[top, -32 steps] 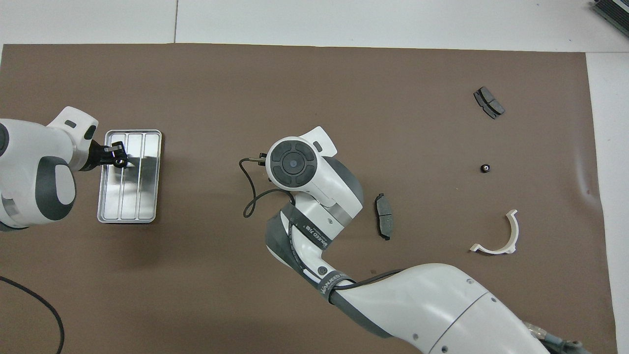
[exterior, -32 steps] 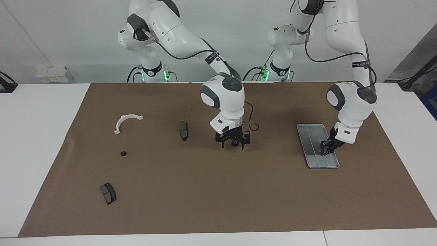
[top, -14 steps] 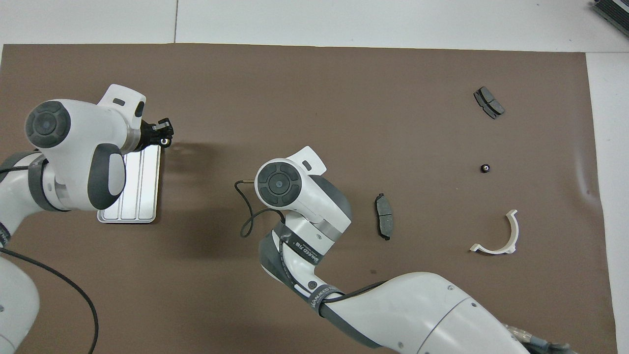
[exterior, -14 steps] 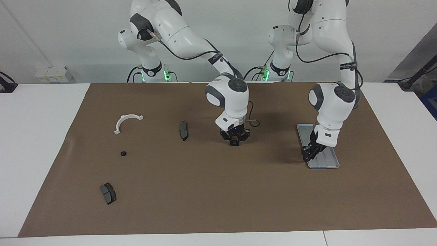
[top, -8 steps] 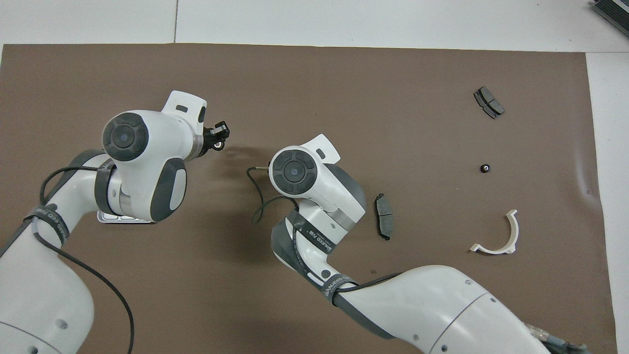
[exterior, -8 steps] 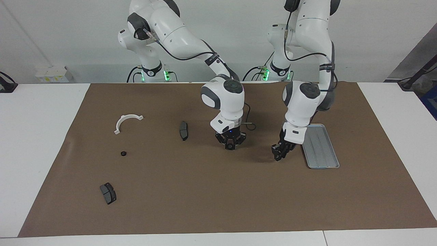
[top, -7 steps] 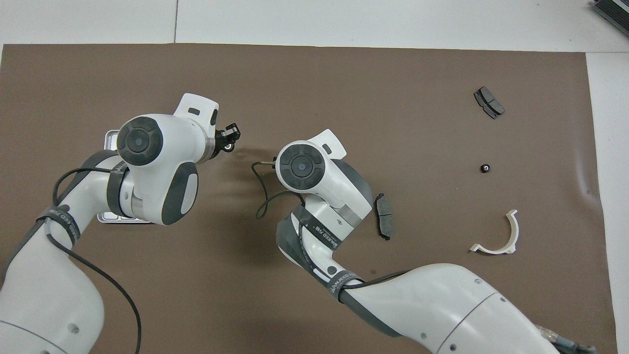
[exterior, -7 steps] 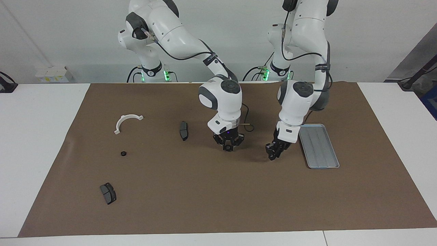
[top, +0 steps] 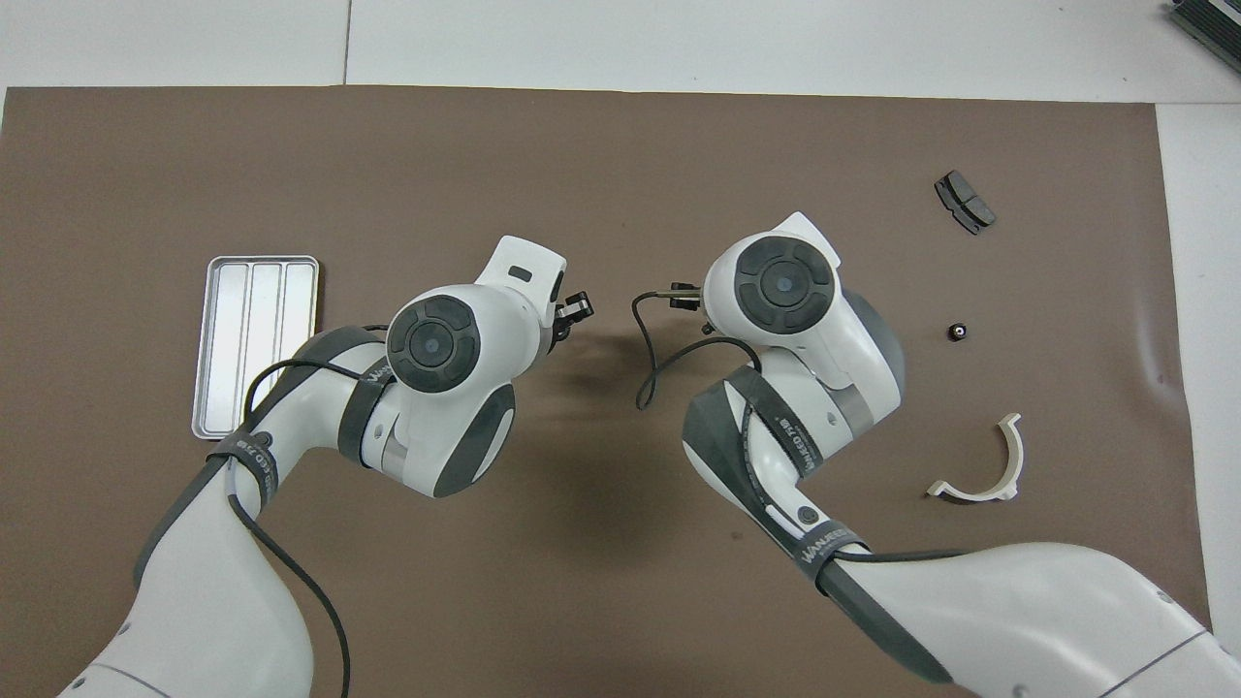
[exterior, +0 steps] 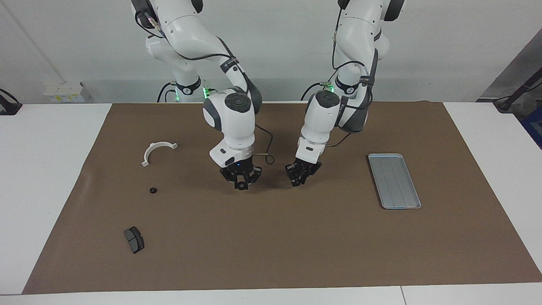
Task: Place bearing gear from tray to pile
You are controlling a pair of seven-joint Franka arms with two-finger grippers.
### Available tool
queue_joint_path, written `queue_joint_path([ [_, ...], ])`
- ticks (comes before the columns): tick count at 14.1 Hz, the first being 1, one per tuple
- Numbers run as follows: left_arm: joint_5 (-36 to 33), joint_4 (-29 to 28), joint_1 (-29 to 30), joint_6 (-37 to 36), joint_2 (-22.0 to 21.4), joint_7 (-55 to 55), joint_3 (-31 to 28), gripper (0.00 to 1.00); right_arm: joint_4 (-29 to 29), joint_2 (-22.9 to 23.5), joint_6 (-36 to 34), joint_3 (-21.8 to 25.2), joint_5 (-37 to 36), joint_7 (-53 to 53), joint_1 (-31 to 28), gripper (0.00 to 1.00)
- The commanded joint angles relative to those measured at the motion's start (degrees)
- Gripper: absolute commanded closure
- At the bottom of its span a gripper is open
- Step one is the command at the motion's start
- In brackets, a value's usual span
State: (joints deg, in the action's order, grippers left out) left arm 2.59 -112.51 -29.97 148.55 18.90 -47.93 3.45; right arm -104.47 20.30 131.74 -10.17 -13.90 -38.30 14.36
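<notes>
Right claw (exterior: pixel 241 184) pinches a gear (exterior: pixel 241 185); left claw (exterior: pixel 299 178), partly open, hangs tilted.

Robotics lab: two white robot arms (exterior: pixel 230 114) at a white table (exterior: pixel 46 140) with brown paper mat (exterior: pixel 271 237), plain grey wall.

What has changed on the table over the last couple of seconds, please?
The right hand closed on a gear at the middle of the mat and carried it toward the right arm's end. The left hand left the tray and now hangs over the mat's middle. Tray, white bracket, loose gear and brake pad stayed put.
</notes>
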Motion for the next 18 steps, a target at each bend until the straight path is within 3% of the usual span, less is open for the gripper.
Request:
queue_joint_path([
  [1,0.7,-0.8,-2.7,1.2,-0.2,-1.5,-1.0,0.47,-7.4,-5.9,1.5,-0.9,5.3,9.1,-4.7,1.00],
  [2,0.7,-0.7,-3.2,1.1,-0.2,-1.9,-1.1,0.29,-9.4,-7.6,1.5,-0.9,7.9,13.5,-6.5,1.00],
  [3,0.7,-0.5,-3.3,1.0,-0.2,-2.0,-1.1,0.17,-11.3,-8.9,1.6,-0.9,9.8,17.5,-8.7,1.00],
  [6,0.7,2.6,-2.0,-3.7,-0.8,-1.9,-1.5,0.15,-14.7,-10.4,1.7,-0.9,13.9,27.8,-14.3,1.00],
  [10,0.7,17.6,7.1,-24.3,-1.7,-0.3,-1.2,0.15,-21.4,-12.2,7.6,-0.8,17.3,39.0,-20.2,1.00],
  [15,4.9,19.7,18.1,-34.5,-4.2,14.7,-0.7,0.16,-24.5,-12.5,8.5,-0.8,17.3,43.3,-23.6,0.97],
  [16,4.9,19.9,20.1,-36.8,-4.6,18.5,-0.7,0.16,-24.5,-12.5,8.5,-0.8,17.3,43.1,-23.6,0.66],
  [17,4.8,20.0,21.9,-39.2,-5.0,22.5,-1.0,0.16,-24.4,-12.5,8.4,-0.7,17.3,43.0,-23.6,0.24],
  [18,4.6,20.0,23.1,-41.0,-6.0,26.2,-1.6,0.16,-24.1,-12.4,8.4,-0.7,17.3,43.0,-23.5,0.06],
])
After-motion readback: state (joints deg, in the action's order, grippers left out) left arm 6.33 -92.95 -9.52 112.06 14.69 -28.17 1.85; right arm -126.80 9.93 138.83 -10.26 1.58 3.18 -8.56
